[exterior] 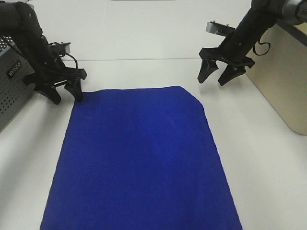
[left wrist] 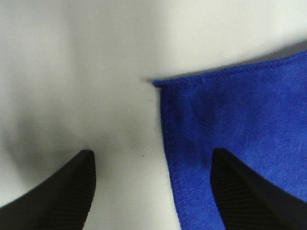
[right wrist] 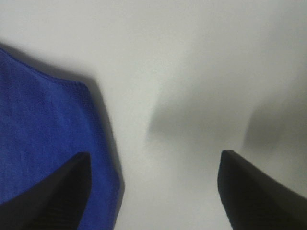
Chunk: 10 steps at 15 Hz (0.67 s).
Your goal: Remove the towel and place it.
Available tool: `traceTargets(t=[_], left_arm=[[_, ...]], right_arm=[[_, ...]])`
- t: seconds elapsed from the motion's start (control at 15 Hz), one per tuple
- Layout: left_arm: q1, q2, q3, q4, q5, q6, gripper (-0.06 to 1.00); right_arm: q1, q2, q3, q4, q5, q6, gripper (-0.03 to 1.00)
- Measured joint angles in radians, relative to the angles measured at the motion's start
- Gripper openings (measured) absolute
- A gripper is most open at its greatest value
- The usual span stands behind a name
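Lying flat on the desk (exterior: 144, 43), a blue towel (exterior: 139, 158).
Left end effector (exterior: 67, 99) and right end effector (exterior: 211, 82) stand spread, empty, by its far corners; only wrist views show its stitched edge.

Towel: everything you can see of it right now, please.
The towel is plain royal-blue soft cloth with a stitched hem, spread flat on the white table, its near end cut off by the exterior view. Its far right corner looks angled, perhaps folded under. The open left gripper straddles the far left corner; contact cannot be told. The open right gripper hangs beyond the far right corner, holding nothing. No tag shows.
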Motion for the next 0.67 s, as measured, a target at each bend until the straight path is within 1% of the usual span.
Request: traceTargets(t=[0.33,0.67], left_arm=[[0.0,0.006,-0.004,-0.024,-0.002,0.037,0.65],[0.0,0.006,-0.005,-0.033,-0.015,0.045,0.65]], right_arm=[[0.0,0.05,-0.004,0.013,0.001,-0.009,0.72],[0.0,0.058,-0.009,0.046,0.001,-0.011,0.72]])
